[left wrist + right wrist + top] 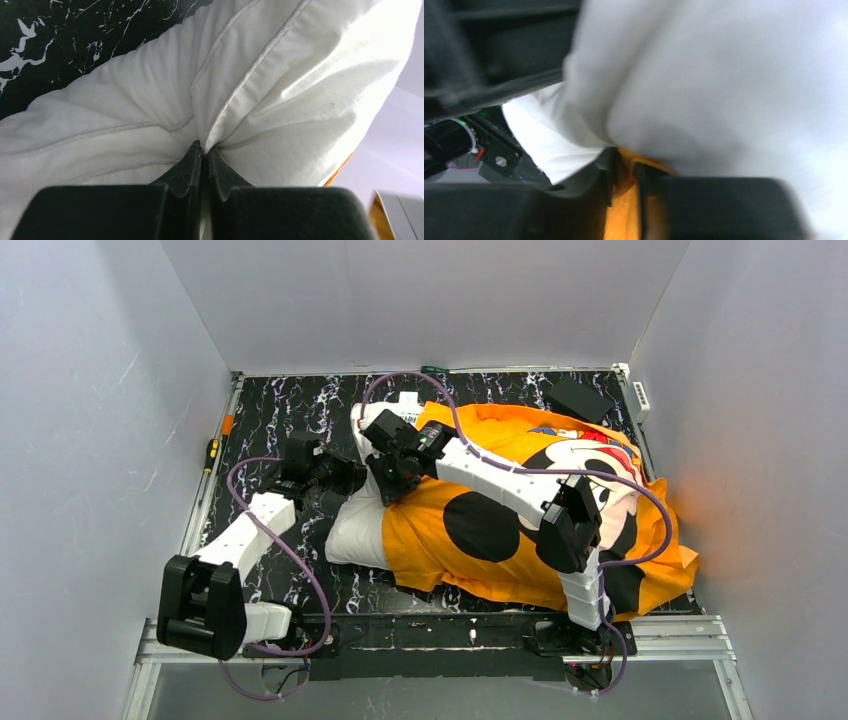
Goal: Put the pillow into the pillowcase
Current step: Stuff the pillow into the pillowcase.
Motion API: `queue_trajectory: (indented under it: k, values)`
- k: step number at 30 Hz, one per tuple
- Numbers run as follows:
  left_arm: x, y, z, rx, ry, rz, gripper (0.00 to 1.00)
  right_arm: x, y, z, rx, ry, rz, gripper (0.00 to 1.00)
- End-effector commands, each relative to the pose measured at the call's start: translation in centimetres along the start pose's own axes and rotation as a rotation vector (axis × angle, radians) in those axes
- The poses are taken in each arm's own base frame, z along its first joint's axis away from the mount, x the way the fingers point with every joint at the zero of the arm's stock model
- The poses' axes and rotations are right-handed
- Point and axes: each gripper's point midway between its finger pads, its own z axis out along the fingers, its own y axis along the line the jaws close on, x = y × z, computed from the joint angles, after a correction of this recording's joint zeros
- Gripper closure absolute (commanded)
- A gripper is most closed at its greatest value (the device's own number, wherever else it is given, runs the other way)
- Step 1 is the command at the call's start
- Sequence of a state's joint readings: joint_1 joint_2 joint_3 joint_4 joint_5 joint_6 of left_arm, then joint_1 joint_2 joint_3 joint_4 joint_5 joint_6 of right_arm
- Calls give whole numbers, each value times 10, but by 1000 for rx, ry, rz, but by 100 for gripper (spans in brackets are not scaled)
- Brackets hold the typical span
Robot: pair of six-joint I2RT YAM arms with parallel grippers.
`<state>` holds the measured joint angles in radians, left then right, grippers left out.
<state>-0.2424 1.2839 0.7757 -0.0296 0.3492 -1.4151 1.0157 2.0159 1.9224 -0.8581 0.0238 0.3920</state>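
Observation:
The orange pillowcase [470,530] with the Mickey face lies across the table, with the off-white pillow [360,525] sticking out of its left end. My left gripper [350,478] is shut on a pinch of pillow fabric [280,75] at that exposed end; its jaws [204,147] meet on a seam fold. My right gripper [392,485] sits at the case's left edge, above the pillow. In the right wrist view its jaws [628,162] stand slightly apart, with a strip of orange pillowcase [624,210] lying between them and the pillow [724,90] pressing close above.
The table [280,410] is black with white marbling and walled in on three sides. A black box [580,398] and a white power strip [637,395] sit at the back right. A screwdriver [212,452] lies along the left rail.

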Motion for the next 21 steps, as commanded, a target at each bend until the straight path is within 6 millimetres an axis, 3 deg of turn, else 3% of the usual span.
queue_trajectory:
  k: [1, 2, 4, 7, 11, 15, 17, 21]
  values:
    - [48, -35, -47, 139, 161, 71, 100, -19, -35, 55, 81, -69, 41, 90]
    - [49, -35, -51, 141, 157, 83, 100, -19, -35, 54, 73, -67, 35, 99]
    - [47, -34, -60, 135, 147, 118, 100, -25, -34, 43, 57, -82, 17, 99]
    - [42, -32, -78, 101, 121, 189, 97, -46, -31, 8, 11, -150, 11, 99]
    - [24, -31, -103, 45, 77, 297, 55, -79, -23, -61, -117, -268, 24, 99]
    - [-1, -19, -126, -46, 18, 354, 24, -107, -19, -141, -251, -396, 36, 99]
    - [-14, -10, -133, -79, -3, 327, 16, -115, -21, -175, -296, -448, 35, 99]
    - [-27, 8, -138, -116, -3, 234, 12, -131, -21, -242, -410, -567, 46, 99]
